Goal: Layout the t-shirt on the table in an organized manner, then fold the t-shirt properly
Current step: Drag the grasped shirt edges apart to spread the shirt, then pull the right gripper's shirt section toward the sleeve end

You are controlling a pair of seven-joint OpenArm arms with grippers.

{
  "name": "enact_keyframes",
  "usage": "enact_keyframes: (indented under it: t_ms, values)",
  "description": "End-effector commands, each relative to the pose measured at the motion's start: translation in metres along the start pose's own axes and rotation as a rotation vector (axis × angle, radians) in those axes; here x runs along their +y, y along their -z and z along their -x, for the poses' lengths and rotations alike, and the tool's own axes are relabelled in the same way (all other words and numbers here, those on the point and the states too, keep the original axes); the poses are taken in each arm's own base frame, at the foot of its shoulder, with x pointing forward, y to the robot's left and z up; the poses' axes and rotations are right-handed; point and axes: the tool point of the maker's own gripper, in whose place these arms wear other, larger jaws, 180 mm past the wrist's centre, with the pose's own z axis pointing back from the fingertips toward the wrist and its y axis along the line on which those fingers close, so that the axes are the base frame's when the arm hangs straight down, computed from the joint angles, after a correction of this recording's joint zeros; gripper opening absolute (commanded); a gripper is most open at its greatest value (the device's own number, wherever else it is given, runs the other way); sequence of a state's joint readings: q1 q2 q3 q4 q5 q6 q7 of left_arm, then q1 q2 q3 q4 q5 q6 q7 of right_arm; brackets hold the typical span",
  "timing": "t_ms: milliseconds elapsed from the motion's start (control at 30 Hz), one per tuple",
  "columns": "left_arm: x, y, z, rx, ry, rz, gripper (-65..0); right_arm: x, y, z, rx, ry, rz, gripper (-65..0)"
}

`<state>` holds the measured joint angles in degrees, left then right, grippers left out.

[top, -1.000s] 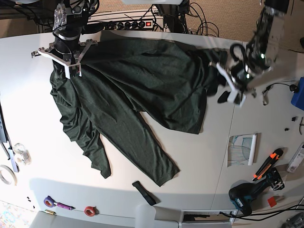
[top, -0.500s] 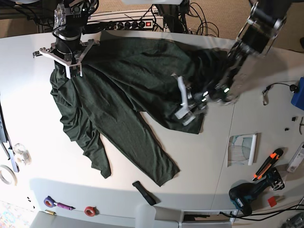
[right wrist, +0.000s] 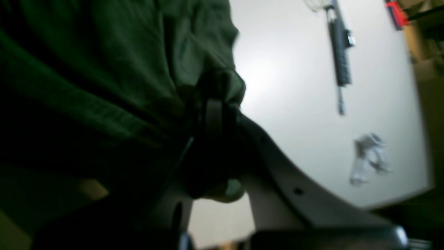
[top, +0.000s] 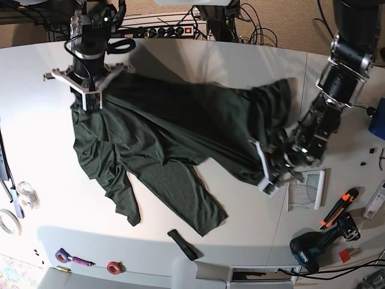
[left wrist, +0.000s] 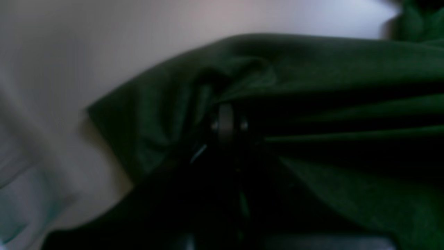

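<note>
the white table (top: 36, 150) carries the whole job, and the dark green t-shirt (top: 168, 132) lies across its middle, not yet flat. in the base view its long axis runs on a diagonal, from the far left down to the near right, and you hold both ends of that line. your right gripper (top: 90, 96) sits at the far left end, clamped on a bunch of cloth as far as its wrist view shows. your left gripper (top: 269, 173) is at the near right end, closed on a corner with folds fanning out from it. so the next pull, i'd judge, is apart along that diagonal. long creases ridge the body between the grips. the long sleeve (top: 195, 201) trails loose toward the near edge, and the crumpled sleeve (top: 117, 192) hangs beside it.
</note>
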<state>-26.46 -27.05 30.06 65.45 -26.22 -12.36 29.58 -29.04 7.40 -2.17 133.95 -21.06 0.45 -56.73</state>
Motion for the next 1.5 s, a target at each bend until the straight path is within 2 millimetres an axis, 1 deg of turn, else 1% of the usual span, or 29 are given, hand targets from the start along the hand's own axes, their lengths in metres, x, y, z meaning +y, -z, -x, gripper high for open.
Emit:
enact_keyframes:
  t_ms: [0,67,200,267,300,367,433,533,600,767,900,1000,1133,1167,1200,1267,1300,1333,1367,1467]
  values:
    - [0.031,-0.008,-0.003,0.021,0.023,-0.095,-65.0,-0.008,-0.002,-0.011,-0.040,0.023,0.032,-65.0]
    - [0.038,-0.011,-0.007,0.014,0.028,-0.106,-65.0,0.002,-0.001,-0.025,-0.087,0.098,-0.015,-65.0]
    - [0.037,-0.010,-0.004,0.020,0.033,-0.108,-65.0,0.020,-0.002,-0.049,-0.152,0.211,-0.101,-65.0]
    - [0.034,-0.009,-0.002,0.022,0.032,-0.101,-65.0,0.033,-0.004,-0.053,-0.159,0.232,-0.167,-65.0]
    - [0.034,-0.009,0.000,0.023,0.031,-0.101,-65.0,0.040,-0.005,-0.050,-0.144,0.227,-0.201,-65.0]
    - [0.034,-0.009,0.001,0.025,0.033,-0.102,-65.0,0.049,-0.007,-0.035,-0.078,0.195,-0.242,-65.0]
    - [0.034,-0.009,0.003,0.030,0.046,-0.108,-65.0,0.056,-0.010,-0.014,0.011,0.165,-0.266,-65.0]
    - [0.034,-0.009,0.003,0.023,0.056,-0.111,-65.0,0.063,-0.016,0.013,0.132,0.129,-0.291,-65.0]
    - [0.034,-0.009,0.003,0.021,0.056,-0.110,-65.0,0.066,-0.020,0.026,0.189,0.110,-0.304,-65.0]
    - [0.034,-0.009,0.003,0.019,0.057,-0.111,-65.0,0.068,-0.024,0.041,0.266,0.099,-0.316,-65.0]
    - [0.034,-0.009,0.003,0.019,0.057,-0.110,-65.0,0.087,-0.041,0.062,0.352,0.119,-0.413,-65.0]
    - [0.032,-0.008,0.004,0.012,0.055,-0.107,-65.0,0.090,-0.051,0.079,0.400,0.098,-0.429,-65.0]
    - [0.026,-0.007,0.002,-0.012,0.054,-0.090,-65.0,0.091,-0.055,0.086,0.425,0.092,-0.432,-65.0]
    - [0.024,-0.006,0.001,-0.014,0.051,-0.084,-65.0,0.092,-0.055,0.085,0.422,0.096,-0.437,-63.3]
    - [0.023,-0.006,0.000,-0.017,0.048,-0.080,-61.8,0.094,-0.056,0.084,0.416,0.103,-0.448,-57.8]
    - [0.018,-0.005,-0.002,-0.021,0.057,-0.051,-48.2,0.100,-0.057,0.078,0.383,0.110,-0.486,-44.3]
    - [0.015,-0.005,-0.004,-0.023,0.069,-0.033,-42.3,0.102,-0.056,0.072,0.350,0.102,-0.505,-39.3]
    - [0.015,-0.006,-0.006,-0.027,0.074,-0.027,-38.7,0.104,-0.054,0.064,0.303,0.107,-0.515,-36.9]
    - [0.016,-0.006,-0.008,-0.030,0.076,-0.030,-37.7,0.104,-0.051,0.055,0.249,0.121,-0.511,-36.9]
    - [0.019,-0.007,-0.016,-0.046,0.076,-0.036,-37.7,0.100,-0.044,0.030,0.130,0.150,-0.496,-36.9]
